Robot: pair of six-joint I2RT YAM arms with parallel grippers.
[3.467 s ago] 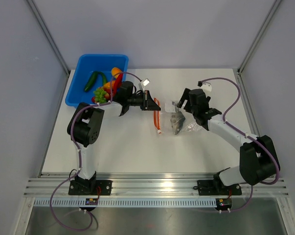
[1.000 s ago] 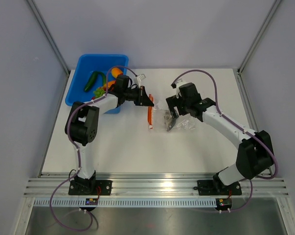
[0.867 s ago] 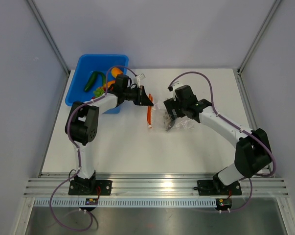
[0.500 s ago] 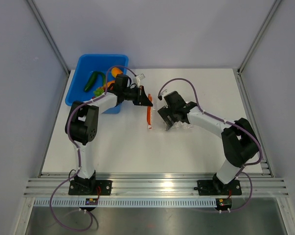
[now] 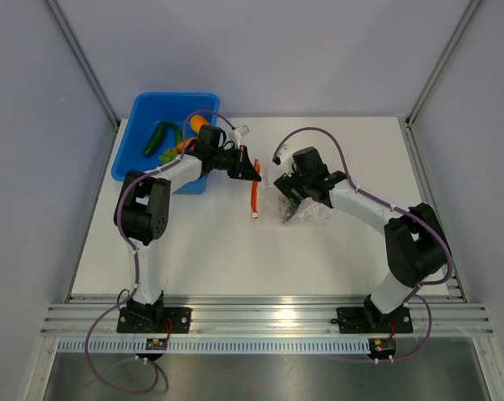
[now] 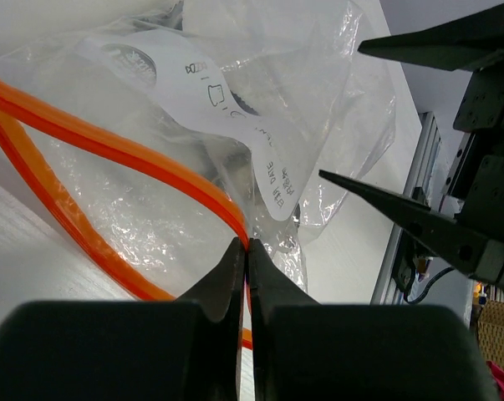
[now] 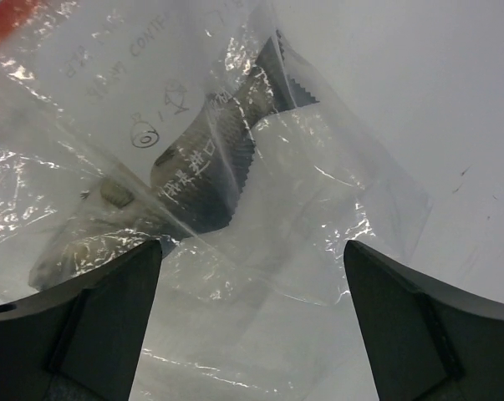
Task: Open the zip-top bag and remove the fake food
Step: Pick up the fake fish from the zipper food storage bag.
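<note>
On the worktop (image 5: 193,242) right of the blue tub (image 5: 175,96), the left claw (image 6: 243,249) pinches the orange zip strip (image 6: 151,163) of the bag (image 5: 308,210), likely holding it steady so the wide-open, empty right claw (image 7: 252,251) can reach the grey packet (image 7: 226,154) inside.

near half of table (image 5: 235,251): passable | centre: bag (image 5: 317,214) hemmed between left gripper (image 5: 257,173) and right gripper (image 5: 285,199) | far left: tub (image 5: 143,113), left arm across its corner

Grey packet (image 7: 222,150) half veiled inside crinkly zip-top bag (image 7: 335,217)
</note>
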